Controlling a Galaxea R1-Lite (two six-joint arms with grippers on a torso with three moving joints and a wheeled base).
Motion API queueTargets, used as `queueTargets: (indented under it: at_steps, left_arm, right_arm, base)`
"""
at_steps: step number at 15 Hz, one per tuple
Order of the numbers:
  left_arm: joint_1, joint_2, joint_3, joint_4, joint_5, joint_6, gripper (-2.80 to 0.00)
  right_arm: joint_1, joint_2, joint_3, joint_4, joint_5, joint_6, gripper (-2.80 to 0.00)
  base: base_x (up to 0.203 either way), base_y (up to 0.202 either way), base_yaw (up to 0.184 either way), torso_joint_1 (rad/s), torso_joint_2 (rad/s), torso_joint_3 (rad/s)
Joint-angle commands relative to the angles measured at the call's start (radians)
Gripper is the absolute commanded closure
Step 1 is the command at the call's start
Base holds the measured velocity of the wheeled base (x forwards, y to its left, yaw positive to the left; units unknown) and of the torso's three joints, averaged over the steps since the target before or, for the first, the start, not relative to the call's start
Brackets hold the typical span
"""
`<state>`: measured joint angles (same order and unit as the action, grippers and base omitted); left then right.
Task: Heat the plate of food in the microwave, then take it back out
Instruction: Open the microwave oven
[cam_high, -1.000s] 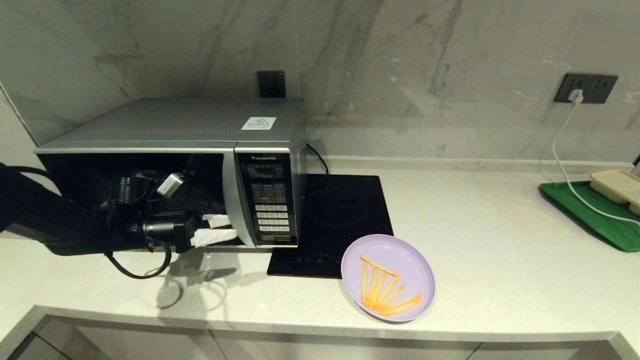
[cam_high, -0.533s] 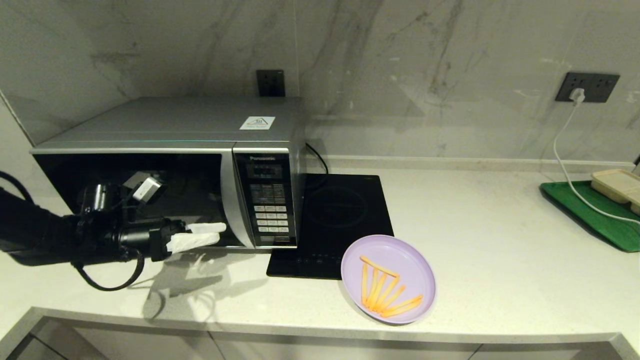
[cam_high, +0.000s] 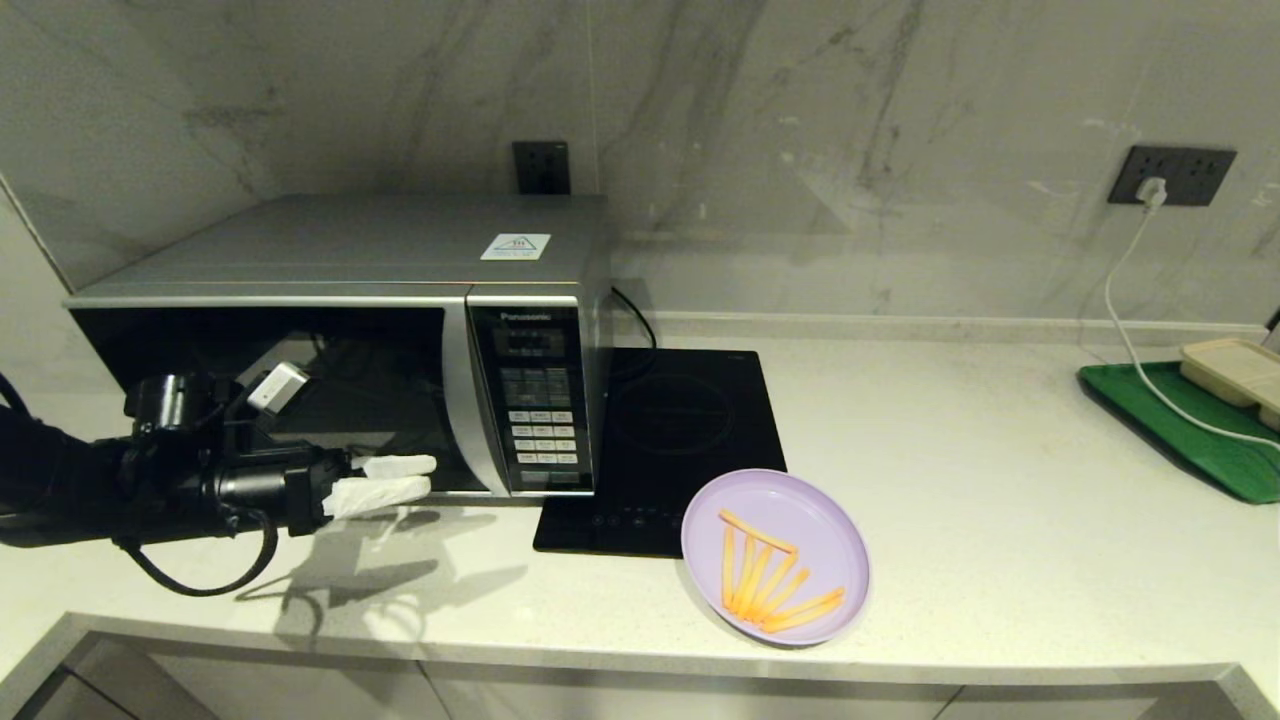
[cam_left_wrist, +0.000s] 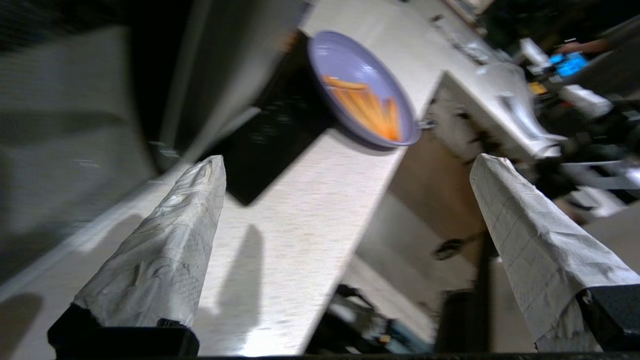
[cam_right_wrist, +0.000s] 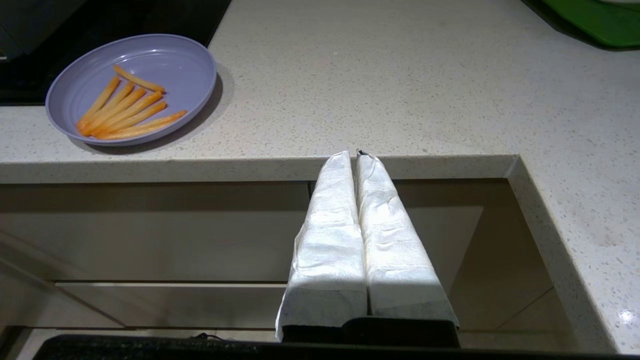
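Hovering low over the counter (cam_high: 1000, 480) before the microwave (cam_high: 350, 330) door, jaws spread wide and empty: left gripper (cam_high: 400, 480), well short of any hold. Judged as the opening step, door shut, plate (cam_high: 775, 556) of fries waiting at the counter's front edge beside the cooktop (cam_high: 680, 420). Next: getting the door open, then fetching the plate; right gripper (cam_right_wrist: 356, 155) parked out past the counter edge, pressed shut on nothing.

**What else we see on the bench**

We see a pale speckled bench (cam_high: 1000, 520) under a grey-veined marble wall (cam_high: 800, 120); a flat black induction cooktop (cam_high: 680, 440) lies on it; at the far right a green tray (cam_high: 1170, 425) carries a beige container (cam_high: 1235, 368); a white cable (cam_high: 1125, 300) runs from a dark wall socket (cam_high: 1175, 176) down across the tray; we note a second dark socket (cam_high: 542, 167) on the wall further left.
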<state>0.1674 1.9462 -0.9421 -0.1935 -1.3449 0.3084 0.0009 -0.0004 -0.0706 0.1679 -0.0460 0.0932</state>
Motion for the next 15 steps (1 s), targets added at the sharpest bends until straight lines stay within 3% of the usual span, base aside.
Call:
queueTargets:
  at_steps: [1,5,15]
  left_arm:
    - [-0.001,0.056,-0.029,-0.06,0.014,0.025,-2.8]
    - [-0.039,0.113,-0.117,-0.101,0.012,0.026,-2.8]
    - [-0.124,0.126,-0.122,-0.099,0.012,0.011,-2.8]
  right_arm:
    - [0.001,0.0,0.0,0.001,0.0,0.0,0.0]
    - [0.001,0.0,0.0,0.001,0.0,0.0,0.0]
    - [0.001,0.0,0.0,0.001,0.0,0.0,0.0]
  base:
    - [0.0,0.0,0.0,0.0,0.0,0.0]
    - [0.0,0.0,0.0,0.0,0.0,0.0]
    - [0.0,0.0,0.0,0.0,0.0,0.0]
